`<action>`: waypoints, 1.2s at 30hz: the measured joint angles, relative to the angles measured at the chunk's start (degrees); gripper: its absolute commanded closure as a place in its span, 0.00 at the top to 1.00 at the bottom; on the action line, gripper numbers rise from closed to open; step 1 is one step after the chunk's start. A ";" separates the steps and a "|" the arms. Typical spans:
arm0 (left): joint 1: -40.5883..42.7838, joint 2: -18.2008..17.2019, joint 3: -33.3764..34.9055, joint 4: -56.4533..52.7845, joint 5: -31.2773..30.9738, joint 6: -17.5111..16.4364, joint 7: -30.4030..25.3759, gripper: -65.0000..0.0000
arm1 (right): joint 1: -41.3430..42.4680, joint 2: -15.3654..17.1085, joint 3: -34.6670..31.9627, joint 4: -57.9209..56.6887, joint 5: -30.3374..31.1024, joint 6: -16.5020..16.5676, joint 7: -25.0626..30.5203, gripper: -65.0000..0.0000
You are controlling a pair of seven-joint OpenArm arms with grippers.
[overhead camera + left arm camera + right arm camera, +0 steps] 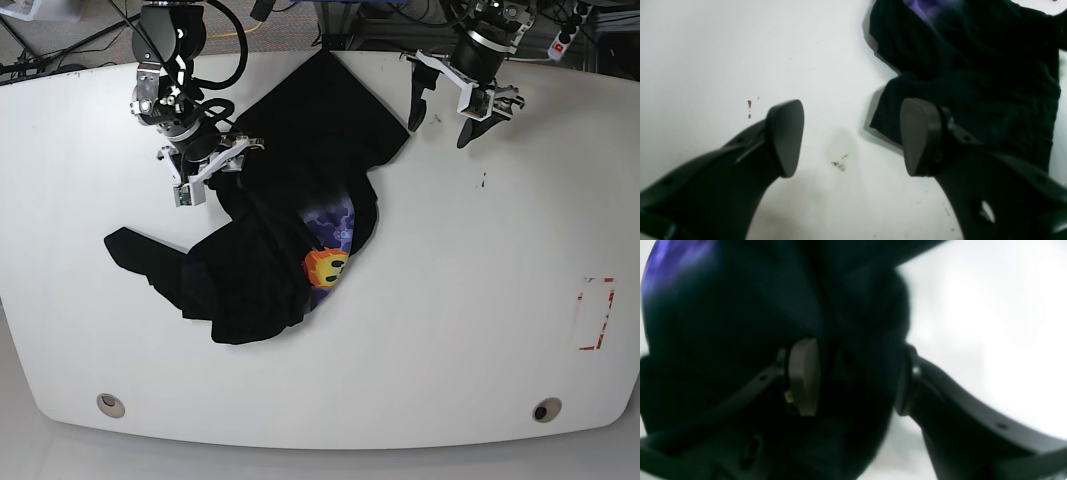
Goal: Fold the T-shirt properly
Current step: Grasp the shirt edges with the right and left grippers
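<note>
Left wrist view: the left gripper [851,136] is spread wide with nothing between its pads. The shirt [973,66] lies crumpled on the white table [723,50] up and to the right, and its near edge passes behind the right-hand pad. A strip of purple print shows at the top edge, cut off.

Right wrist view: the right gripper [857,376] has black cloth [740,323] bunched between its parted fingers. The frame is blurred; whether the pads pinch the cloth cannot be told. A purple patch shows top left.

Base view: the shirt [270,250] sprawls left of table centre, the orange face showing among its folds. The right gripper [210,168] sits at its upper-left edge; the left gripper [445,112] hangs apart beside its top right. No writing is legible.
</note>
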 measured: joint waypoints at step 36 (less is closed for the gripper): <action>-1.09 -0.15 -0.02 -0.66 0.00 0.00 0.00 0.65 | 7.85 3.39 4.11 -10.51 13.84 5.11 -4.42 0.17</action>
